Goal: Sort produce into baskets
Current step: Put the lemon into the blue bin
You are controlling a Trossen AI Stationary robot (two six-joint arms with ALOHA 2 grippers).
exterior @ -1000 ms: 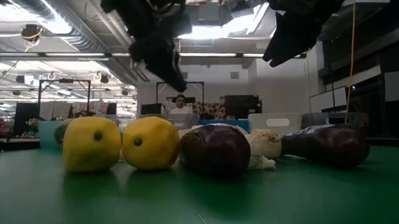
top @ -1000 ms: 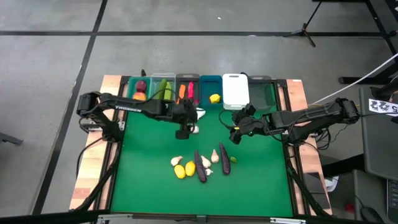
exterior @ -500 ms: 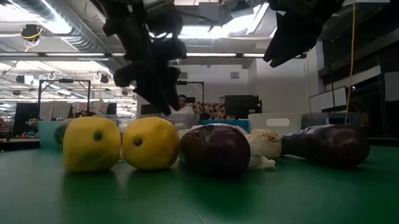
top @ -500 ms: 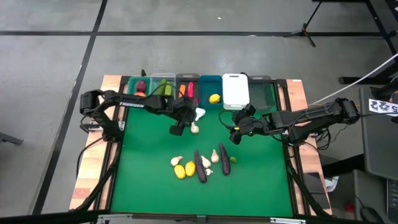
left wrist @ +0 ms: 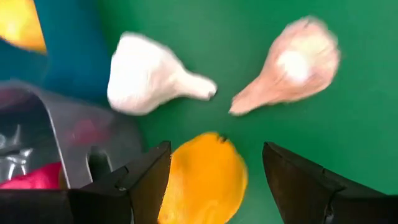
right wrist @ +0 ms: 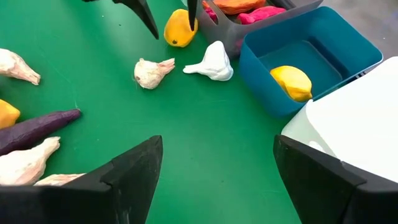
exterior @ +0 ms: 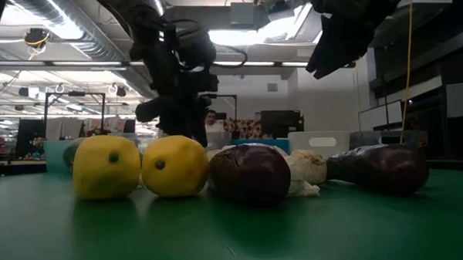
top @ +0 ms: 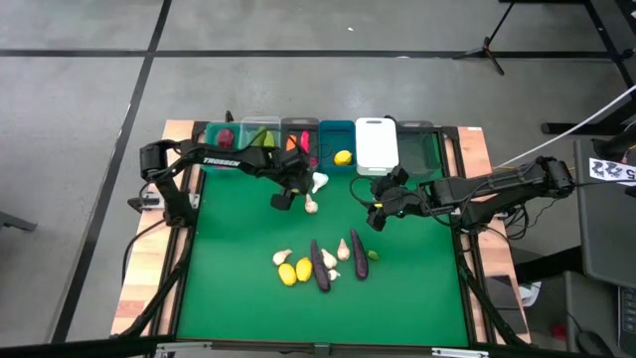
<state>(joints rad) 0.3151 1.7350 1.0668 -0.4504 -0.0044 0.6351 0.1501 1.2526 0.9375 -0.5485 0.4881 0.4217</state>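
Observation:
My left gripper (top: 283, 199) hangs low over the green table, just in front of the grey basket (top: 298, 139), open and pointing steeply down. A yellow lemon (left wrist: 205, 180) lies on the table between its two fingers; the left wrist view shows a gap on one side. A white garlic (left wrist: 146, 81) and a pinkish garlic (left wrist: 292, 62) lie just beyond. My right gripper (top: 376, 217) waits open above the table's right half, holding nothing. The other produce lies in a heap (top: 320, 264) near the table's middle: two lemons, eggplants and garlic.
Six baskets stand in a row along the far edge: teal (top: 219, 139), clear (top: 260, 137), grey, blue (top: 333, 134) with a lemon (top: 343, 157) in it, white (top: 377, 144) and dark green (top: 417, 149). Bare green mat lies left and right of the heap.
My left gripper has sunk toward the table and drifted a little toward the left and far edges, rolling as it went. Its fingers now stand on either side of the lemon by the grey basket. Their gap has stayed the same.

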